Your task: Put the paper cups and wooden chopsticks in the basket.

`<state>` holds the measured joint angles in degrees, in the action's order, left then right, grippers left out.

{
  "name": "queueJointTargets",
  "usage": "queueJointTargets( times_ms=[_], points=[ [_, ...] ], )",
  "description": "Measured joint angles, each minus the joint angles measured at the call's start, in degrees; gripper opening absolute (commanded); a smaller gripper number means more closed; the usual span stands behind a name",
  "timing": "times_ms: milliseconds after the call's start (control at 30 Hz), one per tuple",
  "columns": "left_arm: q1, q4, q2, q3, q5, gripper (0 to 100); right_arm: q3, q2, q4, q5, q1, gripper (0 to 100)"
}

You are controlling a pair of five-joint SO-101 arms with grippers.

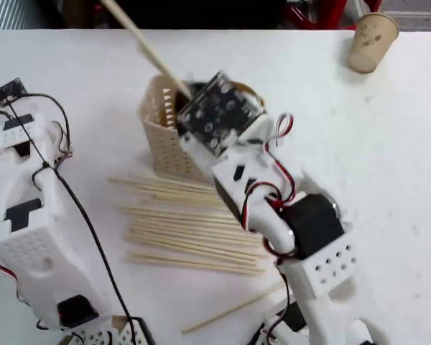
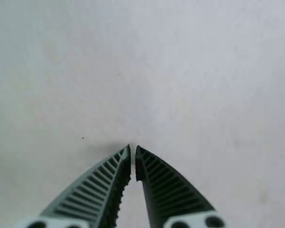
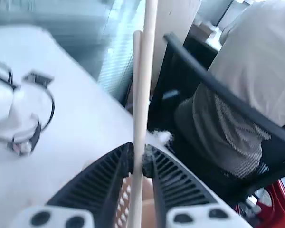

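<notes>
My right gripper (image 3: 137, 164) is shut on wooden chopsticks (image 3: 143, 85), which stick up and away from its fingers. From above, the right arm's head (image 1: 219, 115) hangs over the white perforated basket (image 1: 160, 133), and a held chopstick (image 1: 140, 43) slants up toward the far left. A spread of several loose chopsticks (image 1: 190, 226) lies on the table in front of the basket. One paper cup (image 1: 371, 42) lies on its side at the far right. My left gripper (image 2: 133, 152) is shut with nothing in it, pointing at bare table; the left arm (image 1: 29, 215) stands at the left edge.
A single chopstick (image 1: 233, 307) lies apart near the right arm's base. Cables trail from the left arm across the table. Beyond the table a person sits in a black mesh chair (image 3: 213, 142).
</notes>
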<state>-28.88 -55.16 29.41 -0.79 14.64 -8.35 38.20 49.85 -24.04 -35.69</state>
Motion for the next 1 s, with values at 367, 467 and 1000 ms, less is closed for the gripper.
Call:
queueJointTargets(
  times_ms=[367,467,1000],
  points=[
    [0.09,0.0,0.0,0.0,0.0,5,15.65,-22.07,-16.09,12.66,-4.31,1.7],
    [0.09,0.0,0.0,0.0,0.0,5,15.65,-24.53,-18.37,13.89,-4.04,1.7],
    [0.09,0.0,0.0,0.0,0.0,5,-16.7,-15.21,-41.32,20.4,1.76,1.7]
  ],
)
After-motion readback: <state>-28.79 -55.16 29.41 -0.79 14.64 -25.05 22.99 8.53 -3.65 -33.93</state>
